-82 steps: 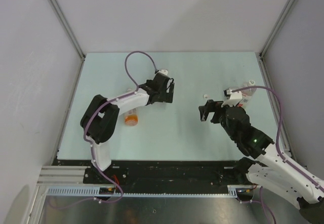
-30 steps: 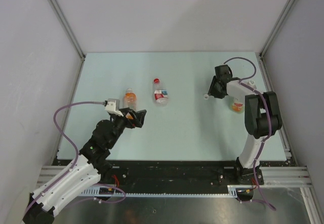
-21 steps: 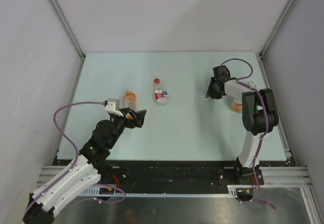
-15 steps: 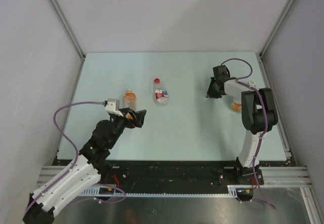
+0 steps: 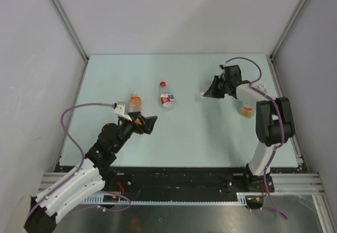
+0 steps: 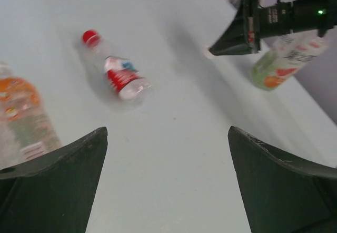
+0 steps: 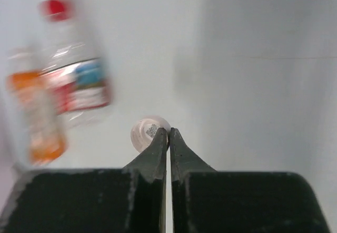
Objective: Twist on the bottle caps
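While holding the left gripper [image 6: 167, 138] spread wide at seven o'clock, presses together, at two o'clock, the thin black wedge tips of the right gripper [image 7: 168, 133], beside a round white cap [image 7: 146, 133].

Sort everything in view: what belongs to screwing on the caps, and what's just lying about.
Job: orange-liquid bottle; red-labelled bottle, red cap on; third bottle, far right; white cap at the tip of the right hand; open left hand.
Just there: the arms' purple cables; no stray items visible.
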Motion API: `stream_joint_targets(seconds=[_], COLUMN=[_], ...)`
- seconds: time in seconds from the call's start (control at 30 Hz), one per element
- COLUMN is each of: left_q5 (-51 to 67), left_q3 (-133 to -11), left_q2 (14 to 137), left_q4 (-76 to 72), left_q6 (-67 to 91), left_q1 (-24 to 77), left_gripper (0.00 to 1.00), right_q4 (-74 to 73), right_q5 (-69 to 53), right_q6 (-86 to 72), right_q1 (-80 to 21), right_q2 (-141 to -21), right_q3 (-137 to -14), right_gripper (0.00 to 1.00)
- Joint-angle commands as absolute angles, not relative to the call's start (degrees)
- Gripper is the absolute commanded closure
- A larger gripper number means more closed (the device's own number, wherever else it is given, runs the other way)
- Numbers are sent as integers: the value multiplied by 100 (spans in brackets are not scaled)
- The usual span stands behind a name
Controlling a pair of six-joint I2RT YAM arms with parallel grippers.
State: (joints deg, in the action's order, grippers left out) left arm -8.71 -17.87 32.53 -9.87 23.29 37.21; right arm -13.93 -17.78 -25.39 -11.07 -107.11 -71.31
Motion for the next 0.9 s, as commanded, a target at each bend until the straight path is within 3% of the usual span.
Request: stream_joint_targets(seconds=[0.0, 0.13, 0.27, 0.53, 0.87], left_q5=[376, 1066, 1586, 2381, 1872], left_q3=[-1820, -1651, -1787, -2155, -2162], left_q2=[3225, 3330, 3642, 4399, 4444], left_q4=[-2308, -3557, -4314, -5254, -5414], left_q6=[2038, 2222, 2625, 3060, 1849], left_q1=[3743, 3742, 3738, 4048, 4742], left_gripper=[1, 1, 1, 6, 20], right_q4=[321, 3669, 5930, 7548, 8590], right_q5=[-4455, -5584, -5407, -4606, -4337], right_q6=[-3357, -5611, -7339, -8409, -9394], right_q1=[-1298, -1665, -2157, -3144, -3516], right_q2=[-9375, -8529, -7894, -7623, -8253], right_q3=[-6630, -5237, -4136, -3595, -3504], right_gripper=[100, 100, 100, 100, 100])
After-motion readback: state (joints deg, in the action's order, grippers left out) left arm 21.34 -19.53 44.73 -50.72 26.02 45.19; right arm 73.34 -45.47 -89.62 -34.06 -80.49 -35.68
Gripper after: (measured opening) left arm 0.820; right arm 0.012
